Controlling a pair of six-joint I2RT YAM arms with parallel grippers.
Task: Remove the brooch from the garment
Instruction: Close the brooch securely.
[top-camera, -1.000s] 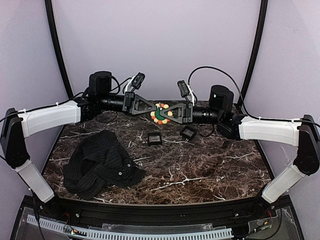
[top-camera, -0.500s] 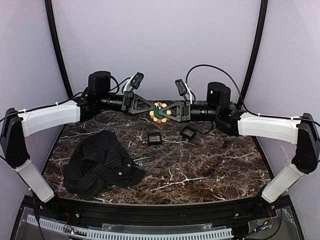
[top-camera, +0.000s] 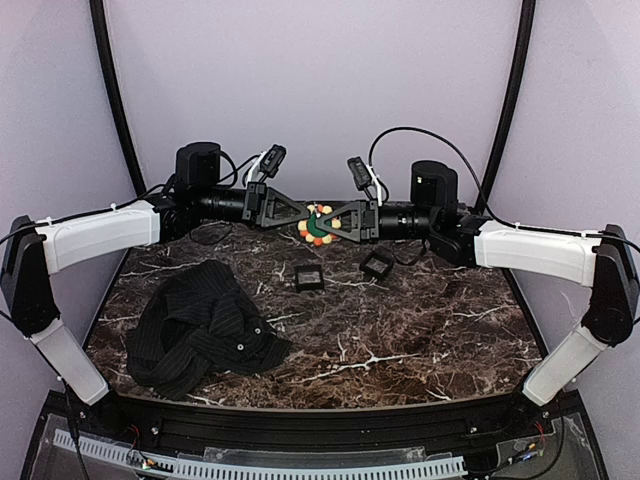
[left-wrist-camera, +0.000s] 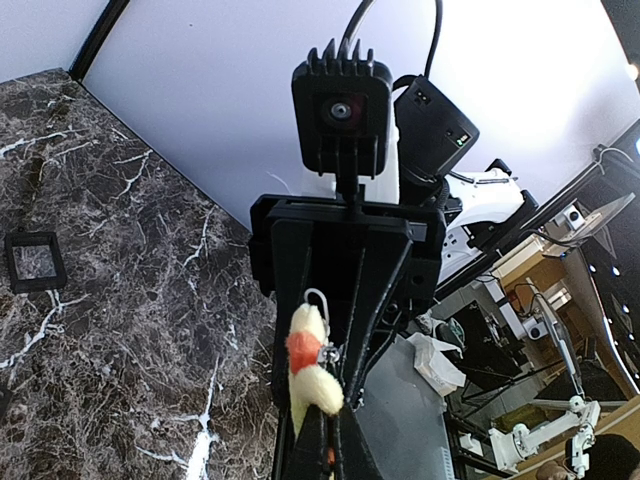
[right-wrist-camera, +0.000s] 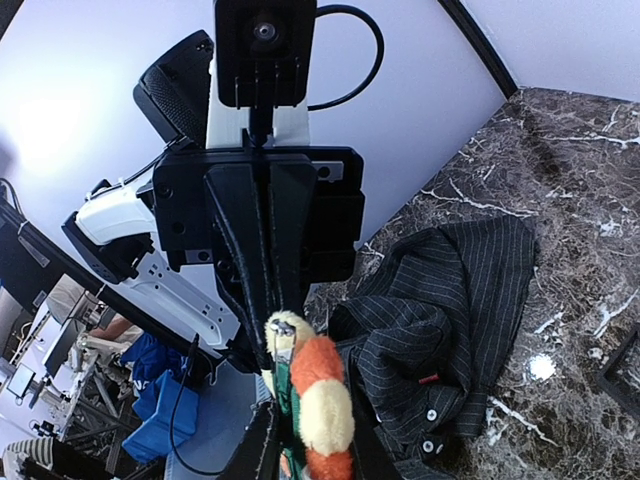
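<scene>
Top external: my left gripper (top-camera: 307, 215) and right gripper (top-camera: 328, 224) are both pinching the brooch (top-camera: 318, 229) aloft, far centre; garment (top-camera: 200, 325) is lying apart, near left.

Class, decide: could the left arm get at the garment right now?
Likely not yet: the left gripper is clamped on the brooch, which the right gripper also holds; otherwise nothing blocks the garment.
</scene>
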